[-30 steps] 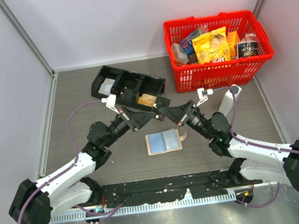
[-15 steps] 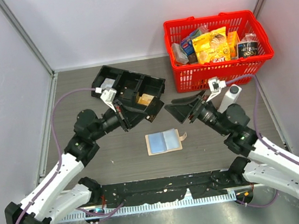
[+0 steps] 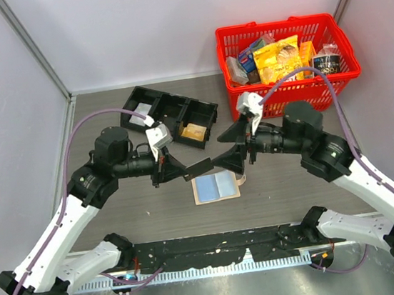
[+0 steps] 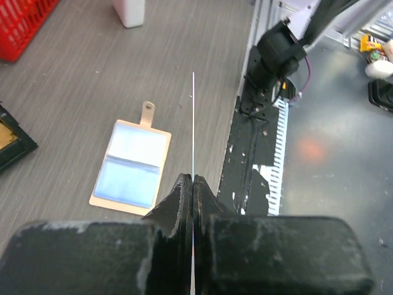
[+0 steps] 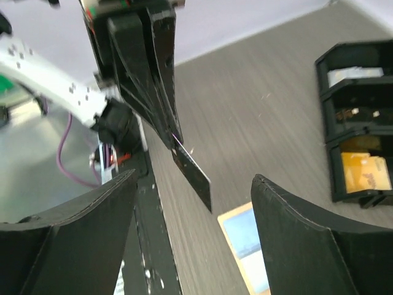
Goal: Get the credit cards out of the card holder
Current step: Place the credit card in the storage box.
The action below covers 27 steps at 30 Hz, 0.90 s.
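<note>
The card holder [image 3: 216, 186] lies open and flat on the table, light blue inner faces up, closing tab to the right. It also shows as card holder [image 4: 132, 163] and card holder [image 5: 245, 239]. My left gripper [image 3: 184, 171] hangs above it, shut on a thin dark credit card [image 3: 199, 167]. That card is edge-on in the left wrist view, card [image 4: 193, 123], with my left gripper [image 4: 193, 179] pinching its near end. My right gripper [image 3: 217, 152] faces it, open. The card [image 5: 193, 175] points its free end into the gap of my right gripper [image 5: 195, 178], touching neither finger.
A black three-compartment tray [image 3: 171, 114] with white and tan-orange packets sits behind the left arm. A red basket [image 3: 291, 96] of groceries stands at the back right. A white bottle [image 4: 129, 9] stands near the basket. The arms' black base rail [image 3: 217, 249] runs along the near edge.
My right gripper has opened. Both arms drew apart, then rose and came together again over the card holder. The left gripper now holds the card out toward the right one.
</note>
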Each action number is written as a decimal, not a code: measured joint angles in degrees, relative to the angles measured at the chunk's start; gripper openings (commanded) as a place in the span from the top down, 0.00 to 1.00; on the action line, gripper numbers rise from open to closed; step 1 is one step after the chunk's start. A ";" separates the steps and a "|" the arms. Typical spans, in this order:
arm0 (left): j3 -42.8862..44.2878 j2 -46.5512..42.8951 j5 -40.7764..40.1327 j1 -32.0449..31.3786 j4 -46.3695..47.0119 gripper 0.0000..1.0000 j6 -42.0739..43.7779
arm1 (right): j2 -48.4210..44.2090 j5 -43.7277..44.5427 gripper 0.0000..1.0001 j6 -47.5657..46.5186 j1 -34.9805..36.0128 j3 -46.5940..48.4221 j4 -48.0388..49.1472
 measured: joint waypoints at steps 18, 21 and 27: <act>1.38 0.87 7.63 0.00 -4.92 1.00 3.93 | 10.62 -12.28 0.99 -8.83 0.00 0.98 -8.02; 1.36 0.85 6.34 0.28 -5.46 0.82 4.04 | 11.26 -13.79 0.99 -8.76 0.00 0.96 -8.11; 0.17 -0.44 -5.11 0.20 -2.78 0.37 0.98 | 12.07 -12.55 0.99 -8.24 -0.22 0.46 -6.16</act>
